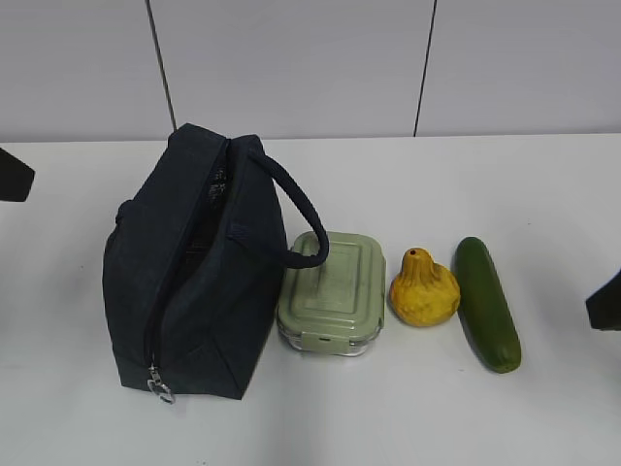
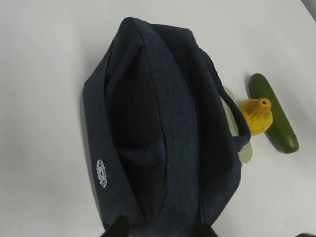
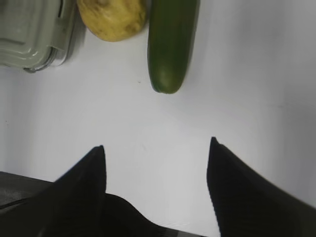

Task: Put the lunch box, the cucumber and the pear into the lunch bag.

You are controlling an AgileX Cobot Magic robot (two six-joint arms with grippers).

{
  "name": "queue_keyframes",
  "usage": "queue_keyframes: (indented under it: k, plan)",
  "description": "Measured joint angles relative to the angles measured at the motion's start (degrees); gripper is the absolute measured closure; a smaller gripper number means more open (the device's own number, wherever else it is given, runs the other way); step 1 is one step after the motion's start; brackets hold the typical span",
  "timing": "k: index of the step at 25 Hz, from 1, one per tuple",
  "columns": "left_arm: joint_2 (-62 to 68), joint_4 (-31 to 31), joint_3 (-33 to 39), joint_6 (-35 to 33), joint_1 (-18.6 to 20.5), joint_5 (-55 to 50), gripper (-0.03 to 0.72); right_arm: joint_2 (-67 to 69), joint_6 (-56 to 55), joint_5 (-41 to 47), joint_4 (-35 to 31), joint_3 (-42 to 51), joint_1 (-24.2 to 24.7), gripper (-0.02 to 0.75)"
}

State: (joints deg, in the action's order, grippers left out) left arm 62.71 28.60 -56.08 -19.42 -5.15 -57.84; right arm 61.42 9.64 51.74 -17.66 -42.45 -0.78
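The navy lunch bag [image 1: 199,282] stands at the left, handle up, its silver ring pull [image 1: 160,388] at the near end; the zipper seam looks parted along the top. To its right lie the lunch box [image 1: 330,291] with a sage-green lid, the yellow pear [image 1: 424,288] and the dark green cucumber [image 1: 487,303], in a row. My left gripper [image 2: 162,232] is open above the bag [image 2: 163,133], holding nothing. My right gripper [image 3: 157,144] is open and empty over bare table, short of the cucumber's end [image 3: 170,49], the pear [image 3: 112,17] and the lunch box [image 3: 32,34].
The white table [image 1: 505,194] runs back to a grey panelled wall [image 1: 291,58]. Dark parts of the arms show at the left edge [image 1: 12,175] and the right edge [image 1: 606,303] of the exterior view.
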Motion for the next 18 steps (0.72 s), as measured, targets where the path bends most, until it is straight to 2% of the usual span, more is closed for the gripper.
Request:
queue_keyframes:
  k: [6,14,18]
  plan:
    - [3.9,-0.3,-0.1,-0.2,0.0,2.0,0.431,12.2,4.2,0.0,-3.2,-6.0,0.0,0.239]
    - [7.2,-0.4,-0.1,-2.1,0.0,3.8,0.430,25.3,6.1,-0.1,-3.9,-11.9,0.0,0.240]
    - [7.3,-0.4,-0.1,-3.0,0.0,5.1,0.430,30.1,6.6,-1.5,-3.9,-13.4,-1.5,0.240]
